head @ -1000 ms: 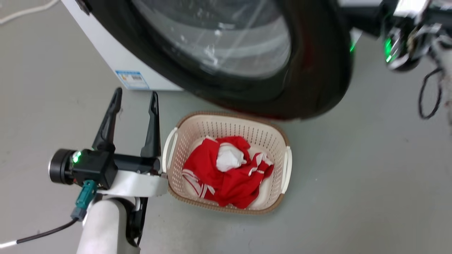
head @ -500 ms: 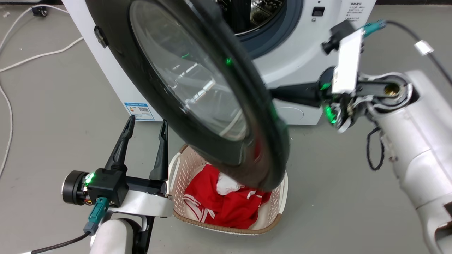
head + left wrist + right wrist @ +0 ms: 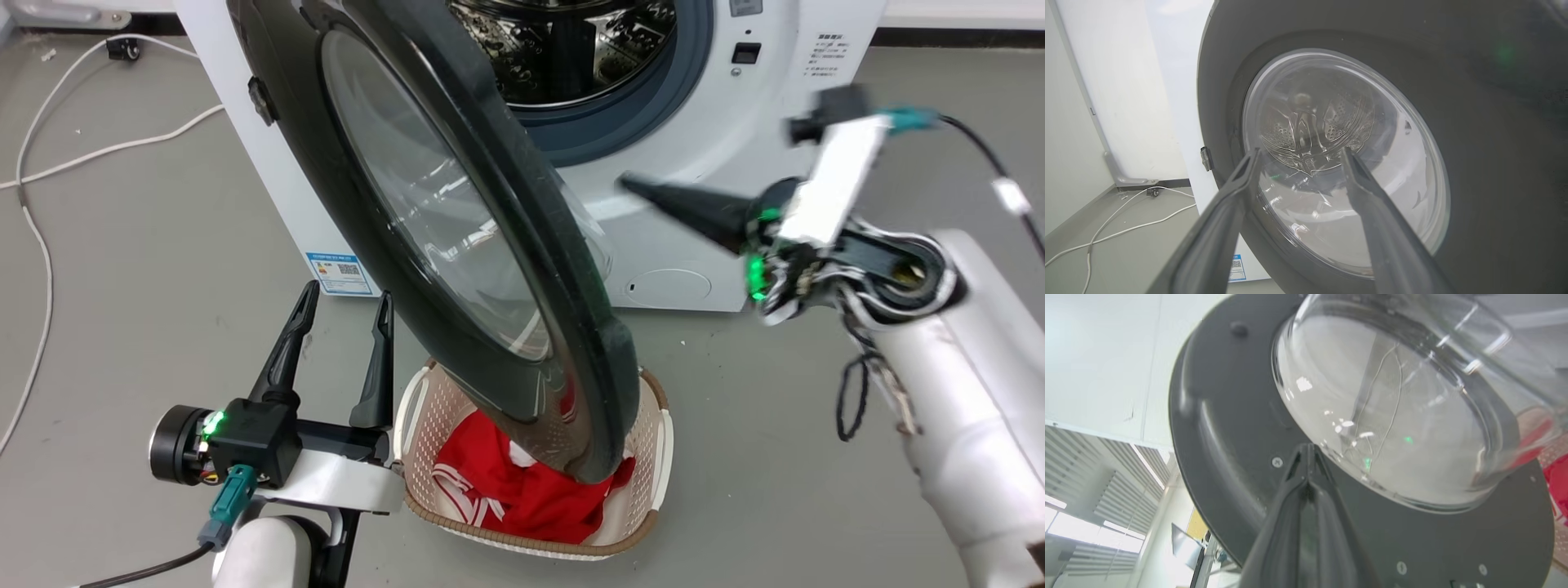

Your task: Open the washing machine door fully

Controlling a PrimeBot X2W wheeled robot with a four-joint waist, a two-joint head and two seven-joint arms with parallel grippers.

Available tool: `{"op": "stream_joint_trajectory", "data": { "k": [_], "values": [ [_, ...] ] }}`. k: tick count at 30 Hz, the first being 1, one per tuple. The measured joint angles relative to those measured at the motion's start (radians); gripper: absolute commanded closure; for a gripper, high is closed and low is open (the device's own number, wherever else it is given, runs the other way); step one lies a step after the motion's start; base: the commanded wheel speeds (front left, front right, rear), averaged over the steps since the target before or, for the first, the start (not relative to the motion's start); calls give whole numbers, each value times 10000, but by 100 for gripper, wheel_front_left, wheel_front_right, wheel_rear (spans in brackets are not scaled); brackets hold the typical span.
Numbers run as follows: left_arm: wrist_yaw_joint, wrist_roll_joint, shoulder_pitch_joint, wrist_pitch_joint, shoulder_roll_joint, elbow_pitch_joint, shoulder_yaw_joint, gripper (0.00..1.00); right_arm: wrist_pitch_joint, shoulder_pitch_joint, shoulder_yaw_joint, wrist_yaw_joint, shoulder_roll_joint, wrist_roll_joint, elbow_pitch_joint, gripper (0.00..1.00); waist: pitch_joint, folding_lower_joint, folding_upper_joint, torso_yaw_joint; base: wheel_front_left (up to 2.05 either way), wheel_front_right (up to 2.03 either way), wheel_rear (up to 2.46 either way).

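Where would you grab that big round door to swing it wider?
Probably the free edge of the washing machine door: the black rim above the basket, straddled edge-on from the robot's side. The rim is thin there, while the glass bulges smooth.

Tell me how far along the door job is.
Done: the door is unlatched and swung well clear of the drum, its edge over the basket. In hand: the shut right claw points at its inner face. Left: swinging it fully open; the left claw sits open.
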Motion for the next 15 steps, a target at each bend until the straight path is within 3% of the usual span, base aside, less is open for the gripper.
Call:
{"op": "stream_joint_trajectory", "data": {
  "k": [9,10,11,12,15],
  "values": [
    [121,-75,276,0,0,12,282,0,-3710,2713,-1910,0,-499,-132,-1638,100,-292,0,0,-233,0,0,0],
    [127,-75,339,0,0,10,336,0,-4056,3089,-2063,0,-508,-151,-1852,79,-335,0,0,-266,0,0,0],
    [153,-73,422,0,0,19,366,0,-4372,3479,-2190,0,-508,-221,-2038,26,-386,1,0,-297,0,0,0],
    [163,-69,500,0,2,25,395,0,-4638,3898,-2291,0,-476,-238,-2259,0,-439,0,0,-330,0,0,0],
    [161,-63,616,0,8,36,454,0,-5501,5066,-2548,0,-301,-439,-2986,0,-566,0,0,-419,0,0,0]
  ]
}}
